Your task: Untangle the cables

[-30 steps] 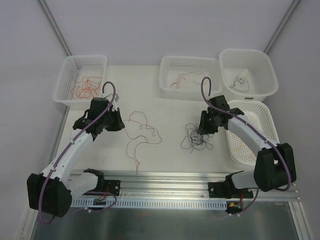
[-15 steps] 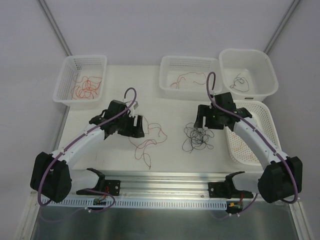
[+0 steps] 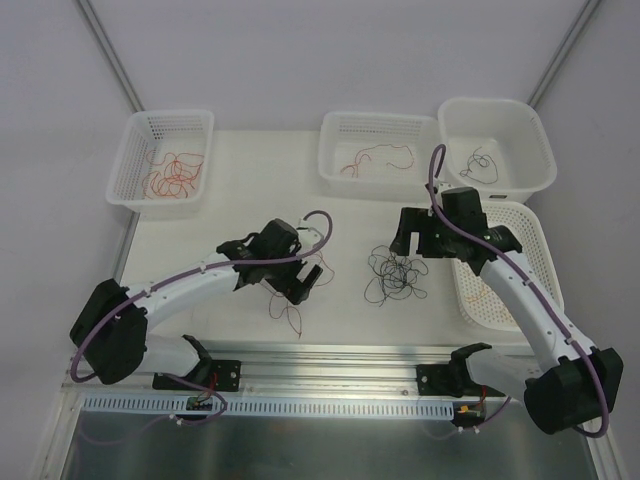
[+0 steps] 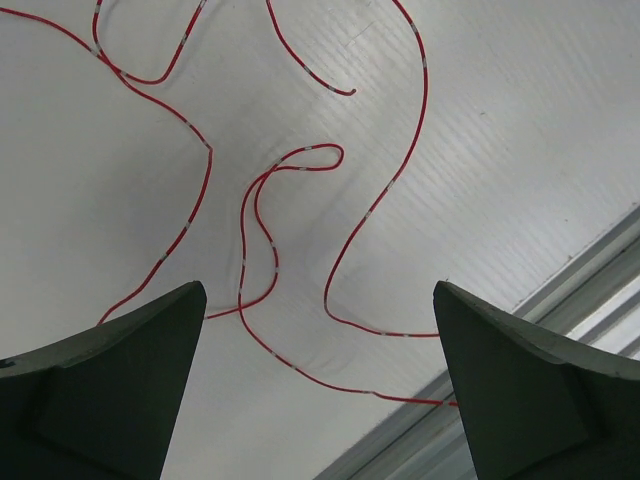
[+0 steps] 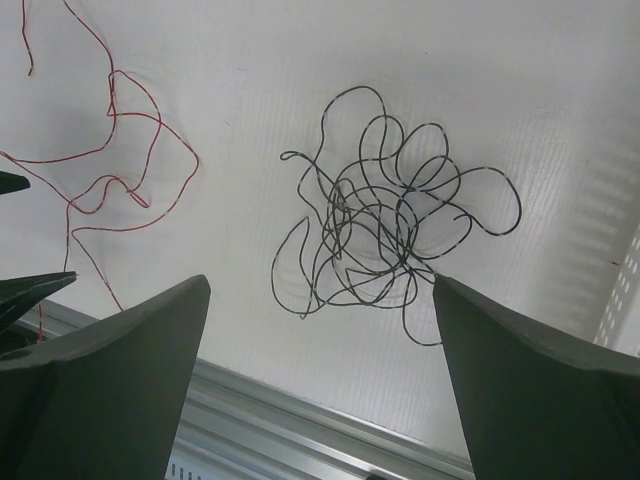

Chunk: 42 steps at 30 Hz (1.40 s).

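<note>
Gripper status: our left gripper (image 4: pixel 318 292) and right gripper (image 5: pixel 320 285) have just opened, both empty | left has swung over the red wire (image 4: pixel 265 215), right hovers above the black tangle (image 5: pixel 380 225) | wires lie apart on the counter (image 3: pixel 340 215) | we judge colours separated, black knot remains.

The white matte table (image 3: pixel 355 222) is being lit brightly and evenly by diffuse light from above, and only soft, pale shadows are being cast beneath the arms in the top view. A dull sheen is being thrown back by the grey metal sheet (image 3: pixel 330 450) at the near edge. In the left wrist view the thin red wire (image 4: pixel 210 155) is being rendered sharply, while the left arm's dark wedge-shaped fingers (image 4: pixel 110 390) are being shown soft and underexposed. In the right wrist view the tangle of thin black wires (image 5: pixel 380 240) is being held in crisp focus, and the right arm's dark wedge-shaped fingers (image 5: pixel 530 380) are being blurred at the lower corners.
</note>
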Available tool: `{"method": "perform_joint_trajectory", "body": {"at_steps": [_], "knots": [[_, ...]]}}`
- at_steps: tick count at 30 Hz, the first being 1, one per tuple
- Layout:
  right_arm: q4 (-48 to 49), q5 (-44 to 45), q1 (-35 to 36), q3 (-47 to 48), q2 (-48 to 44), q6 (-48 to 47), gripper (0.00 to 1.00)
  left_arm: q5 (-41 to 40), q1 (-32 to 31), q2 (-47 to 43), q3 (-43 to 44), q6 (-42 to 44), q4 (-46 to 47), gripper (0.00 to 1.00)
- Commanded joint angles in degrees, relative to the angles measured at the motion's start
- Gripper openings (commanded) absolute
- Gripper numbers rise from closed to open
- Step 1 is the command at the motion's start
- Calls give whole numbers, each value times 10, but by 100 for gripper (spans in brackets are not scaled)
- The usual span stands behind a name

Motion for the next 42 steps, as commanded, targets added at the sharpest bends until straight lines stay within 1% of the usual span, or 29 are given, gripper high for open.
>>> {"method": "perform_joint_trajectory", "body": {"at_steps": [1, 3, 6, 7, 12, 18, 22, 25, 31, 35, 36, 40, 41, 42], "knots": [[-5, 1, 1, -4, -22, -11, 99, -89, -35, 31, 30, 65, 17, 99], [-8, 2, 2, -6, -26, -11, 100, -109, -57, 52, 41, 82, 21, 99], [-14, 7, 3, -6, -29, -14, 100, -167, -83, 80, 51, 103, 24, 99], [-15, 7, 2, -7, -32, -14, 99, -202, -88, 88, 58, 110, 24, 99], [-26, 10, 1, -9, -36, -15, 100, -251, -100, 109, 72, 123, 26, 99], [-32, 15, 2, -11, -41, -15, 100, -273, -105, 130, 90, 143, 26, 99], [-34, 15, 2, -9, -37, -33, 99, -276, -107, 135, 99, 149, 27, 99], [-34, 12, 2, -6, -31, -34, 100, -281, -107, 156, 100, 153, 26, 99], [-34, 15, 2, -2, -22, -38, 100, -249, -102, 188, 100, 131, 24, 99], [-34, 13, 2, -2, -18, -39, 100, -230, -84, 205, 99, 117, 23, 99], [-35, 14, 2, -2, -17, -40, 100, -225, -79, 212, 99, 116, 22, 98], [-35, 18, 2, -1, -14, -40, 99, -189, -64, 222, 108, 104, 8, 85], [-36, 18, 1, 0, -14, -40, 99, -181, -58, 224, 108, 100, 5, 77], [-37, 19, 1, 0, -14, -41, 99, -166, -55, 225, 108, 98, 3, 72]]}}
